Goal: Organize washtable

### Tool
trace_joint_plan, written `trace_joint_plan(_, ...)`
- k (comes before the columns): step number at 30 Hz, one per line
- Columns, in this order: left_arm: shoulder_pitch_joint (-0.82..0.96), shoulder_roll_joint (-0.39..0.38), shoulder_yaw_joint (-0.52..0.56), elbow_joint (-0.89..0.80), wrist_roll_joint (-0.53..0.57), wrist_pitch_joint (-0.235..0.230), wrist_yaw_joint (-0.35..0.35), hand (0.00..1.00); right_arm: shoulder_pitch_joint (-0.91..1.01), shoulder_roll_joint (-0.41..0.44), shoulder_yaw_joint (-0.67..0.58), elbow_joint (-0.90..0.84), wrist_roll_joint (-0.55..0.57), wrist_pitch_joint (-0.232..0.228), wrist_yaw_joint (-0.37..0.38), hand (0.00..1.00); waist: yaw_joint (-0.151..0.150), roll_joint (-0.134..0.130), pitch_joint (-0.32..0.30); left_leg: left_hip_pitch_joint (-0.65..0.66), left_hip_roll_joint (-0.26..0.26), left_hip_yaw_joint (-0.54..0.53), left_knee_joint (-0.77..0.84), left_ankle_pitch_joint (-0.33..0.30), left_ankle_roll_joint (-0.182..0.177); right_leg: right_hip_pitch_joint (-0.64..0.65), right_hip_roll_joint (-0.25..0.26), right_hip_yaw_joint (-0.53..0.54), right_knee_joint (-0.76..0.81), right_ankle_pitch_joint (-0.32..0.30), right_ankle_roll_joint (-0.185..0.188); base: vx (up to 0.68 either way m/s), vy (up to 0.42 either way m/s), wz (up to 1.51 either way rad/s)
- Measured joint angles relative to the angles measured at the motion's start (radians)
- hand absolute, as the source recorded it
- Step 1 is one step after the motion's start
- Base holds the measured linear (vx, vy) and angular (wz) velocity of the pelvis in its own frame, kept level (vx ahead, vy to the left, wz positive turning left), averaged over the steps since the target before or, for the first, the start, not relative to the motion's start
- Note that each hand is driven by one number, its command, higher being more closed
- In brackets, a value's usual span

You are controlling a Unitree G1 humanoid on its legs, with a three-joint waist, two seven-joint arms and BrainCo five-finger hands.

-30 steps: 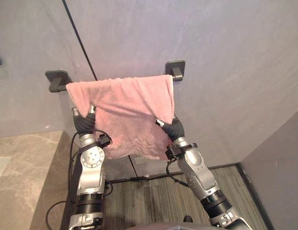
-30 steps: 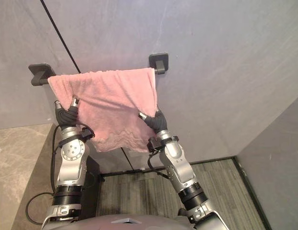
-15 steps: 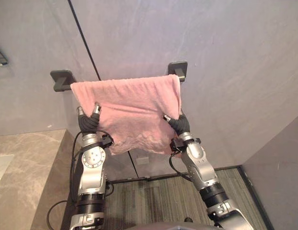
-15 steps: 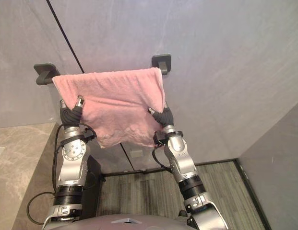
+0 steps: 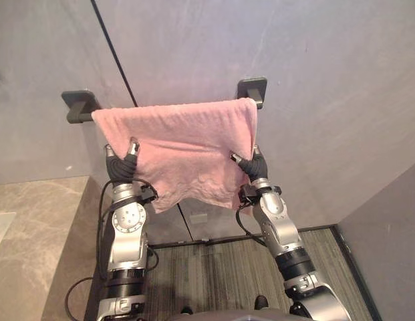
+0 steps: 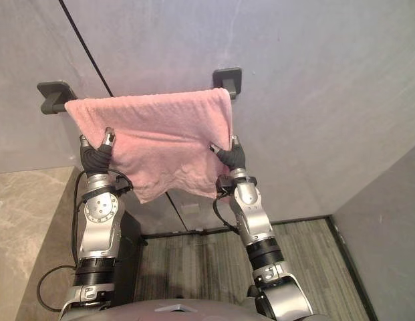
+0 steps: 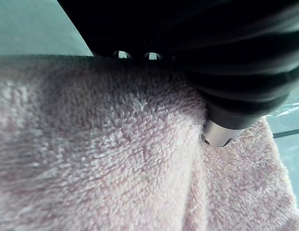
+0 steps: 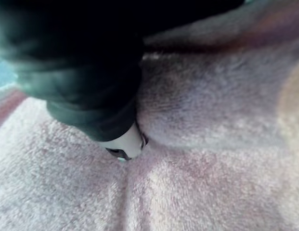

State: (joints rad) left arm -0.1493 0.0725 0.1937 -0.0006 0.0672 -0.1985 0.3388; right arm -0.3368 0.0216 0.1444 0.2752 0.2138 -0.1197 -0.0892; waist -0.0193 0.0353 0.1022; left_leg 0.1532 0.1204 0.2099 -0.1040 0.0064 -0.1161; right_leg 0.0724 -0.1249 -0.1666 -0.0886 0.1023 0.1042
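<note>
A pink towel [image 5: 180, 144] hangs over a black wall bar between two brackets [image 5: 79, 105] [image 5: 252, 88]. My left hand [image 5: 121, 167] grips the towel's left edge below the bar, thumb in front of the cloth and fingers behind it. My right hand [image 5: 255, 166] pinches the right edge at about the same height. The left wrist view has the thumb [image 7: 219, 134] pressed into the pink pile [image 7: 115, 159]. In the right wrist view the thumb [image 8: 123, 144] digs into a fold of towel [image 8: 197, 183]. The towel's lower hem hangs unevenly between the hands.
A beige marble counter [image 5: 27, 227] lies at the lower left. Grey striped flooring [image 5: 214, 267] runs below the towel. A dark vertical seam [image 5: 117, 53] crosses the grey wall behind the bar. A second wall [image 5: 394, 234] closes in at the right.
My right hand has moved outward, drawing the towel's right edge toward the right bracket, so the cloth lies wider along the bar. The left hand has kept its hold.
</note>
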Motion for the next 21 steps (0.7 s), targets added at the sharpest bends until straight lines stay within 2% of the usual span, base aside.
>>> trace_joint_plan(6,0.056,-0.013,0.078,0.004,-0.003,0.018,0.023,0.00,0.019,-0.012,-0.022,0.000,0.003,0.000,0.005,0.00,0.002,-0.004,0.018,0.001,0.000,0.001,0.000,0.000,0.000,-0.003,0.000,-0.002,0.000,0.000,0.000,0.00,0.000,0.00)
trace_joint_plan(11,0.108,-0.019,0.148,0.017,-0.004,0.041,0.058,0.00,0.085,-0.067,-0.031,-0.004,0.003,0.015,0.002,0.00,0.004,-0.005,0.018,-0.004,0.001,0.002,0.009,0.000,0.000,-0.010,0.000,-0.001,0.000,0.000,0.000,0.00,0.000,0.00)
trace_joint_plan(21,0.151,-0.020,0.150,0.014,-0.020,0.045,0.053,0.00,0.163,-0.089,0.050,-0.128,0.042,0.015,0.071,0.00,0.002,-0.006,0.018,-0.002,0.004,0.007,0.010,-0.001,-0.001,-0.010,0.004,0.005,0.000,0.001,-0.002,0.00,0.000,0.00)
